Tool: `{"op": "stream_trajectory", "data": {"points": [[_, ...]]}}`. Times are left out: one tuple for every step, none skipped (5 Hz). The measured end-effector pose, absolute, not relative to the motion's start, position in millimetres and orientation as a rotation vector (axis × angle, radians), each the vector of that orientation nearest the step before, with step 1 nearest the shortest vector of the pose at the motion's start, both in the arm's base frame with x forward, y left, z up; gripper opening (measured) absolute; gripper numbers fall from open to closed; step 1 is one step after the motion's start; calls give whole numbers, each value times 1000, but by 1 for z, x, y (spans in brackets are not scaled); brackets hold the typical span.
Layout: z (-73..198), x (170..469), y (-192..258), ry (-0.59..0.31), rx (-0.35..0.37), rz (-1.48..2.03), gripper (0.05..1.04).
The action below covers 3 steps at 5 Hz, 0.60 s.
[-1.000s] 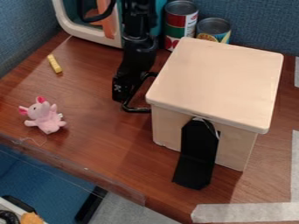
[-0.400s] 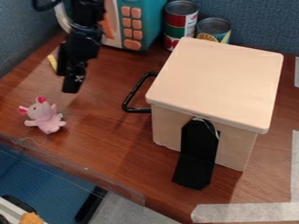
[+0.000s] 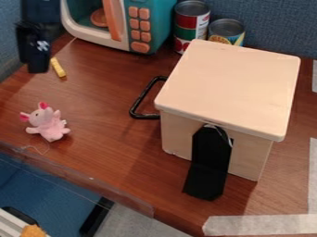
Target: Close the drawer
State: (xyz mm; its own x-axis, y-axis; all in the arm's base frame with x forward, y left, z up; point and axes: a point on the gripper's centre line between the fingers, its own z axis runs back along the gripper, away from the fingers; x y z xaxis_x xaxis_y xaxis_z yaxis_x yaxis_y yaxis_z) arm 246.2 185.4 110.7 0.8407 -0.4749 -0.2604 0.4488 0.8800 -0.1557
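Hanging at the view's upper left, the black gripper (image 3: 37, 62) is just beside the yellow stick (image 3: 58, 67) in view; whether its grip is wide or narrow I cannot tell. Well apart from it, the drawer's black handle (image 3: 140, 98) juts from the left side of the wooden box (image 3: 230, 88).

Blk gripper (image 3: 38, 67) at view's upper L, nr yellow stick (image 3: 57, 67). Wooden box (image 3: 229, 88) on R w/ blk handle (image 3: 141, 99) on its L side. Pink plush (image 3: 46, 124) lower L; cans (image 3: 191, 25) behind box.
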Motion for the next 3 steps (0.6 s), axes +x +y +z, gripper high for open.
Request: {"op": "stream_trajectory", "data": {"points": [[119,227,170,232,-35,-412,1001],[113,212,143,142,45,-277,1001],[104,206,120,62,95,-190,1001]]}}
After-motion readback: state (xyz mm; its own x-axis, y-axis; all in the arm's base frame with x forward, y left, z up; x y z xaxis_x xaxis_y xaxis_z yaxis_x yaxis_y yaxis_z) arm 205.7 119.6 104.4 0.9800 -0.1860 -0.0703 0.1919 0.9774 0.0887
